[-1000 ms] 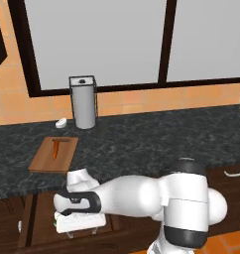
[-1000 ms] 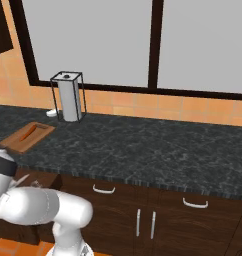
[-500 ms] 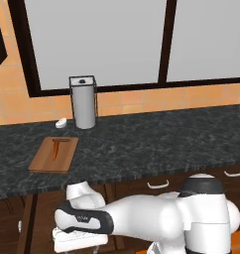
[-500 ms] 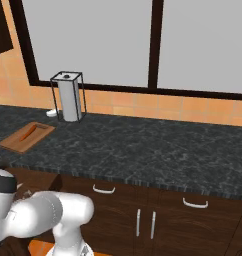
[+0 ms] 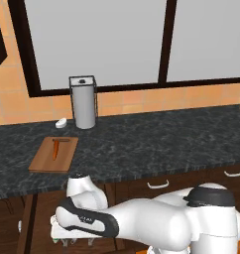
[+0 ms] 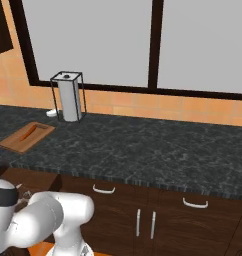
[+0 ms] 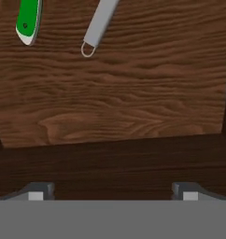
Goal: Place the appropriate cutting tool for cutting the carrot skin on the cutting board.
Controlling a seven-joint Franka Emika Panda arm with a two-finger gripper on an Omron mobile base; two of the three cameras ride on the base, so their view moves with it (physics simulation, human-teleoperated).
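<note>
— Below the counter [image 5: 142, 144], what has changed?
— My arm has dropped lower within the last second; my gripper [image 7: 113, 191] now looks onto a wooden drawer floor [image 7: 133, 102], fingers wide, holding nothing.
— Where is the peeler [image 7: 97, 25]?
— Ahead, beside the green knife [image 7: 28, 21]. Board [image 5: 53, 154] and carrot [image 5: 55, 148] wait above; I judge the grasp comes next.

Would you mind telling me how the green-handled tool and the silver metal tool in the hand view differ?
The green-handled tool is bright green with a rounded, pale-edged end; the slim silver metal tool is plain grey and ends in a small wire loop. The green one lies nearly straight up the picture, the silver one slants. Both lie apart on the brown wooden surface, cut off by the top edge, so their working ends are hidden.
</note>
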